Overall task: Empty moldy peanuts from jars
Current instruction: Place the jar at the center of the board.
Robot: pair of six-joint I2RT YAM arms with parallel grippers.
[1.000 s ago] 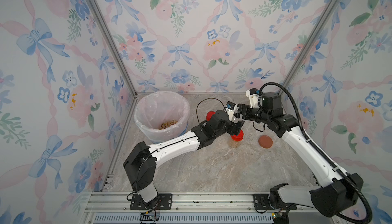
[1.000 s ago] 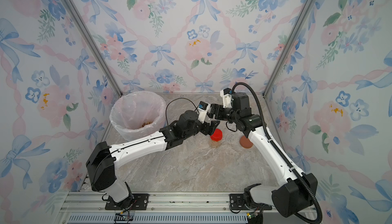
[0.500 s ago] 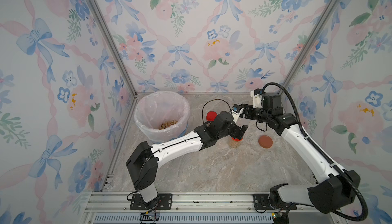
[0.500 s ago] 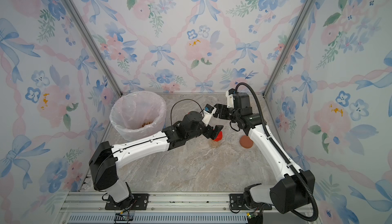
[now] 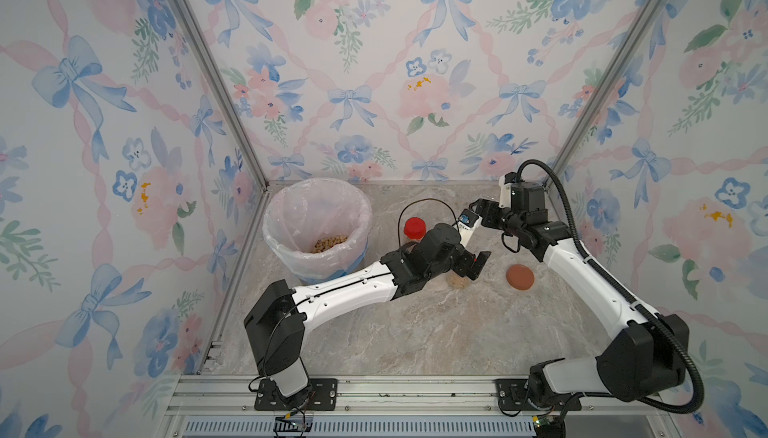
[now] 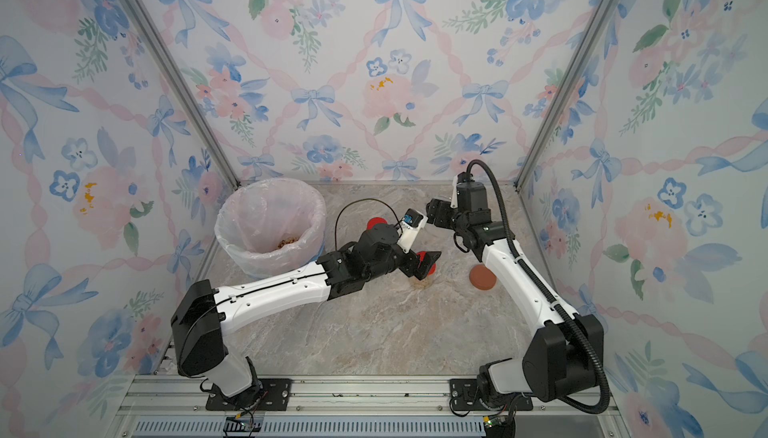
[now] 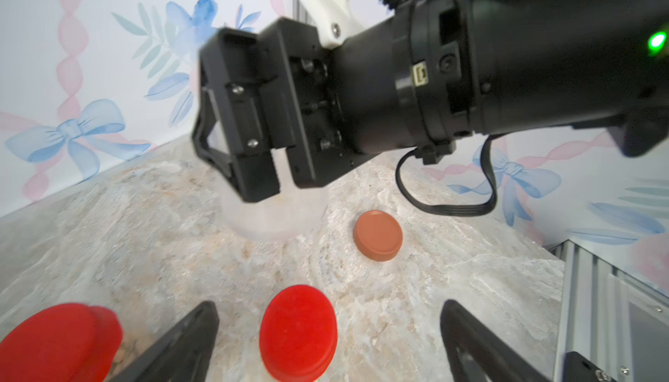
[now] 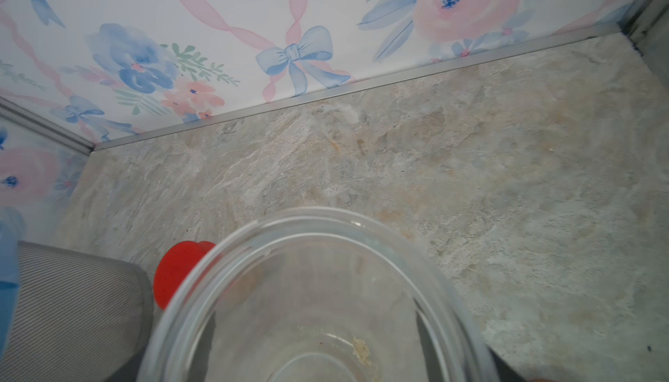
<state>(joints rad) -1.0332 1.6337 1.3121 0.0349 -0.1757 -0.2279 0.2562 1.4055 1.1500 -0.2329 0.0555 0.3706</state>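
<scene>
I count three jars, two red-lidded and one wide with no lid on it. There is also one loose lid, one bin and two grippers.

- **Bin:** The bin (image 5: 328,267) sits mid-left in both top views. It has a whitish liner and a small heap of moldy peanuts (image 5: 330,244) at the bottom.
- **Back jar:** The back red-lidded jar (image 5: 414,228) stands just right of the bin with its lid on. In the lower left corner of the left wrist view, tan bits show under the lid.
- **Front jar:** The front red-lidded jar (image 6: 428,265) is at centre frame with its lid on. Peanuts are visible low inside it in both top views.
- **Left gripper:** My left gripper (image 7: 329,307) hangs over the front jar. Its jaws are spread wide either side of the red lid, clear of it.
- **Wide jar:** The wide clear jar (image 7: 271,217) is in my right gripper (image 7: 284,181), with the fingers (image 7: 253,166) clamped on its wall. The right wrist view shows it empty except for crumbs at the base. It is held clear of the table (image 5: 415,332).
- **Loose lid:** The brown lid (image 5: 519,277) lies flat on the table right of centre, apart from every jar.
</scene>
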